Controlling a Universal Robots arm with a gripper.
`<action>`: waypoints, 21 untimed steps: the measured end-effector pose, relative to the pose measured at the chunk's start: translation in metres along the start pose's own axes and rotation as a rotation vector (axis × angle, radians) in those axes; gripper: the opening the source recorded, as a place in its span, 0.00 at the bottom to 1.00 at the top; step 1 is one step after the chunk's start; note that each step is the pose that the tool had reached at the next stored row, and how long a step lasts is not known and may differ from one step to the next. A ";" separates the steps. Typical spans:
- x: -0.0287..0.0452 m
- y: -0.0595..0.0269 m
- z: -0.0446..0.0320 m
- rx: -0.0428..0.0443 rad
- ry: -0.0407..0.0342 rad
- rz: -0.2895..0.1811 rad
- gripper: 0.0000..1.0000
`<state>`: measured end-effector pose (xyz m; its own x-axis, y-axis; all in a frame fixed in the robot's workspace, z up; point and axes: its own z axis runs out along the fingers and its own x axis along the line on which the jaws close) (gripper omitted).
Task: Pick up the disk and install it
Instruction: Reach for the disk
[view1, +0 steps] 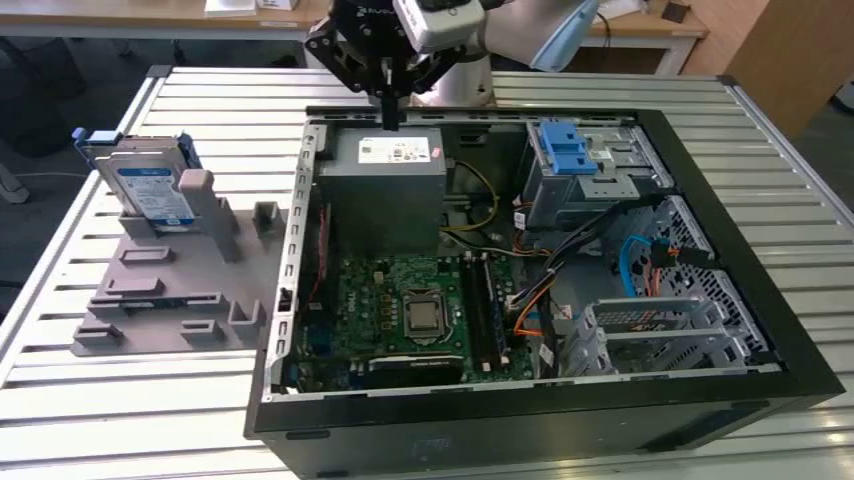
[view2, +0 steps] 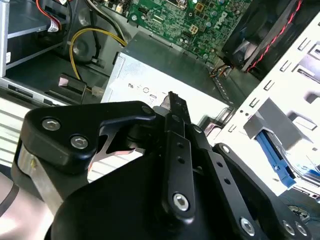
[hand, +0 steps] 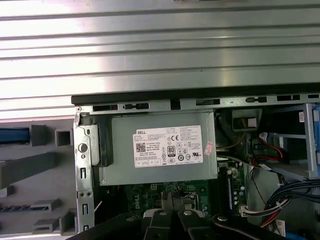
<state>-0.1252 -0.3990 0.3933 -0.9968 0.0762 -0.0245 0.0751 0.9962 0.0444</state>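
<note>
My pincer (view1: 390, 120) hangs with its tips pointing down over the far edge of the open computer case (view1: 534, 415). It is just above the back end of the grey metal box (view1: 387, 190) with the white sticker. My two fingers are pressed together and hold nothing. In the exterior view they read as one thin black bar. In the second wrist view the pincer (view2: 172, 97) shows the same closed line against the grey box (view2: 165, 75). In the first wrist view its tips (hand: 172, 195) sit side by side over the green circuit board (hand: 165, 192).

The disk (view1: 144, 185) is well apart from me, outside the case, toward the exterior view's left. It stands on edge, leaning a little, in a grey plastic stand (view1: 174, 290) that lies on the slatted metal table (view1: 120, 420). Its white-and-blue label faces the exterior camera, and the blue frame shows around its upper end.

Inside the case the circuit board (view1: 400, 300) lies flat, next to the grey box. A blue latch piece (view1: 567, 150) sits on top of the metal drive cage (view1: 601, 185) in the far corner at the exterior view's right. Cables run between that cage and the board. The second wrist view shows a black fan (view2: 265, 30) beside the board.
</note>
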 end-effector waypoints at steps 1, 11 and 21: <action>0.0016 -0.0001 -0.0001 0.0000 0.0000 0.000 0.11; 0.0364 0.0010 -0.0005 0.0000 0.0000 0.000 0.11; 0.0697 0.0059 0.0002 0.0001 0.0007 0.000 0.11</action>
<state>-0.1943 -0.3878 0.3917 -0.9968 0.0763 -0.0238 0.0752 0.9962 0.0443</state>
